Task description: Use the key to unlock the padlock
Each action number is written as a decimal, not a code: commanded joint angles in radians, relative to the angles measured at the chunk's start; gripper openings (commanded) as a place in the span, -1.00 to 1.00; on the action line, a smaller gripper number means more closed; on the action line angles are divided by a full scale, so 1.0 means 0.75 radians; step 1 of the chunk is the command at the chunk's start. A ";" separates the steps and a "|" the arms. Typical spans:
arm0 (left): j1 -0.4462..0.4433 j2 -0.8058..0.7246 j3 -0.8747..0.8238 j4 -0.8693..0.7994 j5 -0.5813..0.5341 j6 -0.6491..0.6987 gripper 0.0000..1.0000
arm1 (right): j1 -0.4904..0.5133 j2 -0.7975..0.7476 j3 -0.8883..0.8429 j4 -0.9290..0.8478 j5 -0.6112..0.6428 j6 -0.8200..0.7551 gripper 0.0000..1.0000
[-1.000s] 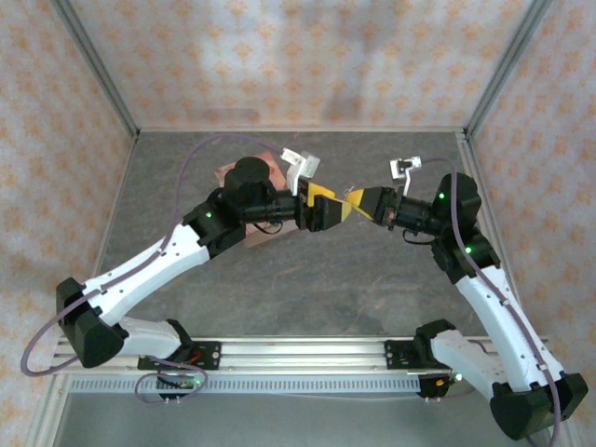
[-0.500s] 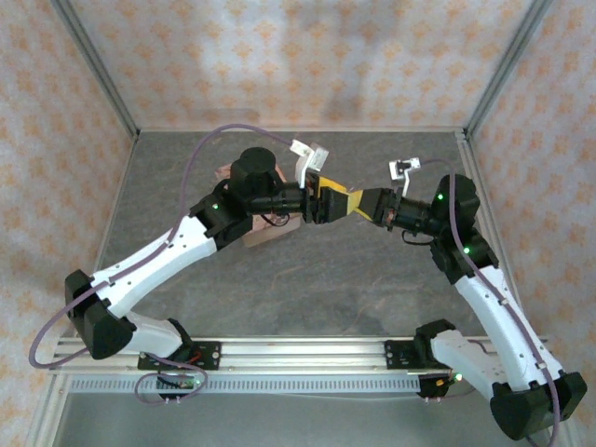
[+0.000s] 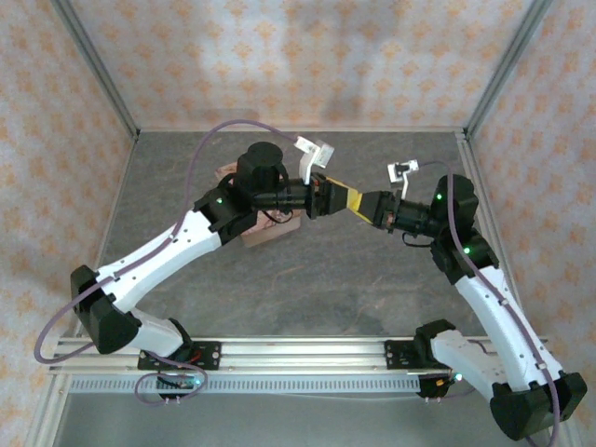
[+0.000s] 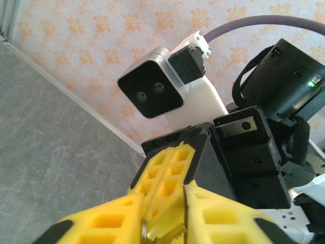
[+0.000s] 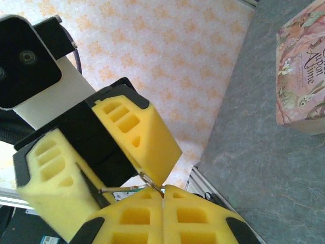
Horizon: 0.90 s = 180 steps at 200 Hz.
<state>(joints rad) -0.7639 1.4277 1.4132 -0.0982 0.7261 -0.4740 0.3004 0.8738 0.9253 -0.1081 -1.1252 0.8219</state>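
Observation:
Both grippers meet tip to tip above the middle of the table. My right gripper (image 3: 355, 205) (image 5: 163, 188) is shut, and a thin metal loop of the key (image 5: 124, 188) is pinched at its tips. My left gripper (image 3: 342, 199) (image 4: 162, 206) has its fingers (image 5: 139, 134) a narrow gap apart around those tips. The key (image 4: 165, 230), a shiny toothed sliver, spans that gap and touches both inner faces. The padlock is out of view.
The pink floral box (image 3: 268, 229) (image 5: 302, 76) lies on the grey table (image 3: 307, 279) behind and under the left forearm. Patterned walls close in the back and both sides. The rail with the arm bases (image 3: 307, 352) runs along the near edge.
The left arm has swung right towards the right gripper. Its jaws have narrowed from wide open to a small gap around the key. The right arm has stayed put.

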 commanded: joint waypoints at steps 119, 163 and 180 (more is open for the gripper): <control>-0.014 -0.089 0.012 -0.177 -0.209 0.123 -1.00 | 0.008 -0.076 0.014 -0.254 0.060 -0.329 -0.15; -0.014 -0.091 0.016 -0.183 -0.184 0.115 -1.00 | 0.005 -0.183 -0.117 -0.018 0.168 -0.227 -0.11; -0.014 -0.093 0.007 -0.151 -0.175 0.078 -1.00 | 0.007 -0.215 -0.192 0.199 0.169 -0.130 -0.24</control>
<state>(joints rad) -0.7723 1.3808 1.4128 -0.2218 0.5934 -0.4099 0.3050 0.7403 0.8440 -0.1905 -1.0279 0.6456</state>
